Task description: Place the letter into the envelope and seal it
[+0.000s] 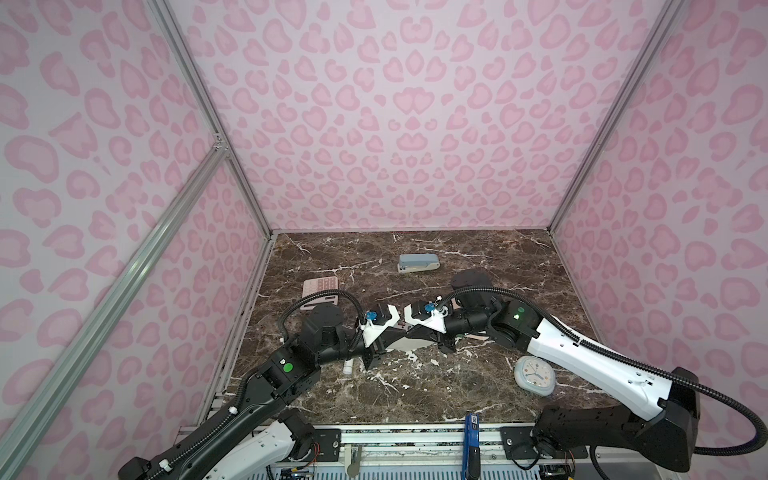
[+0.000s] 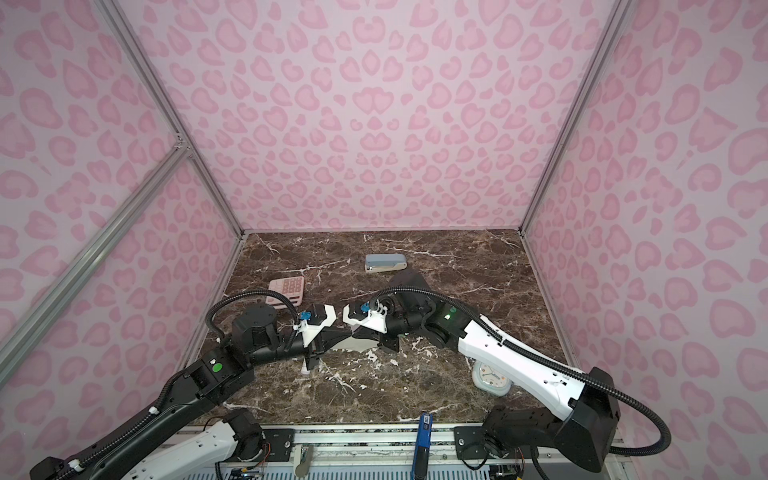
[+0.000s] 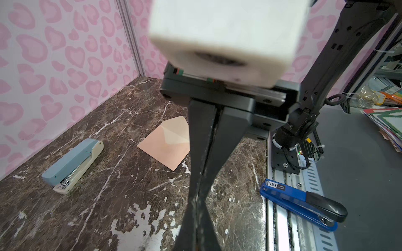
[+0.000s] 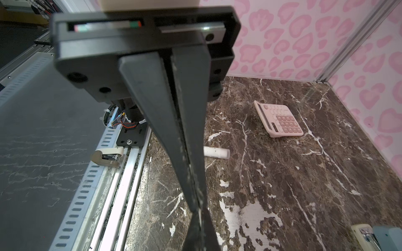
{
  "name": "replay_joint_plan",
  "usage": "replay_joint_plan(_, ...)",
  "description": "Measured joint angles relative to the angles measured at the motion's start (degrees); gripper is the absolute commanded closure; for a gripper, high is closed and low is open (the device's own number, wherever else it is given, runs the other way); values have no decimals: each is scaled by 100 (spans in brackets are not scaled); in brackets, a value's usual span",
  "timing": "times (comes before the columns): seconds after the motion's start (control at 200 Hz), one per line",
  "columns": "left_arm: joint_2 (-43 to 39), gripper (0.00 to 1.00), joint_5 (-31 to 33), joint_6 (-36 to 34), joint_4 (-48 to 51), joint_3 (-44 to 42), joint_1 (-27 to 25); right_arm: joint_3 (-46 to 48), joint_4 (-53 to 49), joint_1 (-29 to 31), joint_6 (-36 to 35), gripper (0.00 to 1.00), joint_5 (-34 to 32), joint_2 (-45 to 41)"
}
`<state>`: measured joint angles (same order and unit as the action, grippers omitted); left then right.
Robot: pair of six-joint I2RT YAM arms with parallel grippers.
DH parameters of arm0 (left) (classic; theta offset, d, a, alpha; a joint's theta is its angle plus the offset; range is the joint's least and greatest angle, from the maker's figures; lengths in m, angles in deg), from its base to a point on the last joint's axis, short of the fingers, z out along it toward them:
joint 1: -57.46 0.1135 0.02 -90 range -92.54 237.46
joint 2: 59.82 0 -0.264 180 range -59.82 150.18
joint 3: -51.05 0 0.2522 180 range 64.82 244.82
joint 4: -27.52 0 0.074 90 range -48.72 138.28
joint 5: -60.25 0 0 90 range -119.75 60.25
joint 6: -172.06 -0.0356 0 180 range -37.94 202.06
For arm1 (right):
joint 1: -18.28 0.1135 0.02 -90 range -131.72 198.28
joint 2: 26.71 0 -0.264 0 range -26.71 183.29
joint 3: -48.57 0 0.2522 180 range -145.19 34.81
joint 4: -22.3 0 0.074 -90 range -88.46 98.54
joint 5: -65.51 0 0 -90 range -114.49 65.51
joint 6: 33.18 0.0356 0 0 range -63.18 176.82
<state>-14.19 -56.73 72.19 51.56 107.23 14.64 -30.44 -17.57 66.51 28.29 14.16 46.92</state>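
The peach envelope (image 3: pixel 167 144) lies flat on the marble table (image 3: pixel 91 195), its paler flap showing; in both top views the right arm hides most of it. Above the middle of the table the left gripper (image 1: pixel 399 332) and right gripper (image 1: pixel 413 331) meet tip to tip. Both are shut on the letter (image 1: pixel 405 344), a pale sheet hanging just below them, also the letter (image 2: pixel 353 344). In the wrist views the left gripper (image 3: pixel 196 198) and right gripper (image 4: pixel 196 209) have their fingers pressed together, and the sheet shows only as a thin pale line between them.
A blue-grey stapler (image 1: pixel 417 263) lies at the back and a pink calculator (image 1: pixel 320 286) at the left. A white tube (image 1: pixel 348 367) sits under the left arm, and a pale clock (image 1: pixel 535 376) by the right arm. A blue stapler (image 1: pixel 471 432) rests on the front rail.
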Motion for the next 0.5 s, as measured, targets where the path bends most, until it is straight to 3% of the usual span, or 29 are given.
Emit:
replay_joint_plan(0.095,-61,96,48,-2,13,-4,0,0,4,-2,-9,96,-4,0)
replay_joint_plan(0.15,-87,96,72,-9,15,-7,0,2,7,-9,-17,100,2,0)
replay_joint_plan(0.34,-114,96,173,-61,42,-7,-7,35,28,-61,-61,100,46,0)
replay_joint_plan(0.405,-129,96,199,-61,44,-7,-7,50,63,-66,-83,86,39,7)
replay_joint_plan(0.5,-195,96,326,-63,74,-7,-2,116,-79,-90,-146,89,-188,9)
